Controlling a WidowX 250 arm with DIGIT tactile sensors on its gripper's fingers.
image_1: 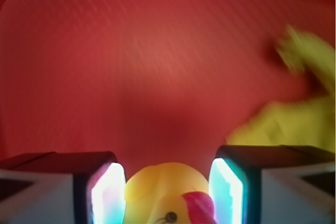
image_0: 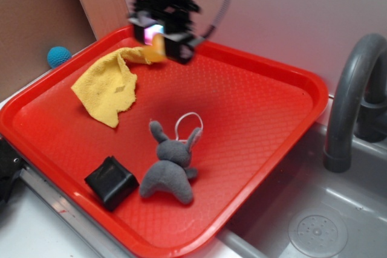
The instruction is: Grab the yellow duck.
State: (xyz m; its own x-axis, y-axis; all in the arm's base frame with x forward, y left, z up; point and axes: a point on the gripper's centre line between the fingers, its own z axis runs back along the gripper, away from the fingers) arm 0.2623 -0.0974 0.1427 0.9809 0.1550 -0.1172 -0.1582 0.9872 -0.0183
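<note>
The yellow duck is a small glossy yellow-orange toy with a red beak. It sits between my two glowing pads, touching both. In the exterior view it shows as a small orange spot in my gripper, held above the back left of the red tray. My gripper is shut on it. The view is blurred with motion.
A yellow terry cloth lies at the tray's back left, also at the right of the wrist view. A grey plush bunny and a black block lie near the front. A sink with a grey tap is right. A blue ball lies outside left.
</note>
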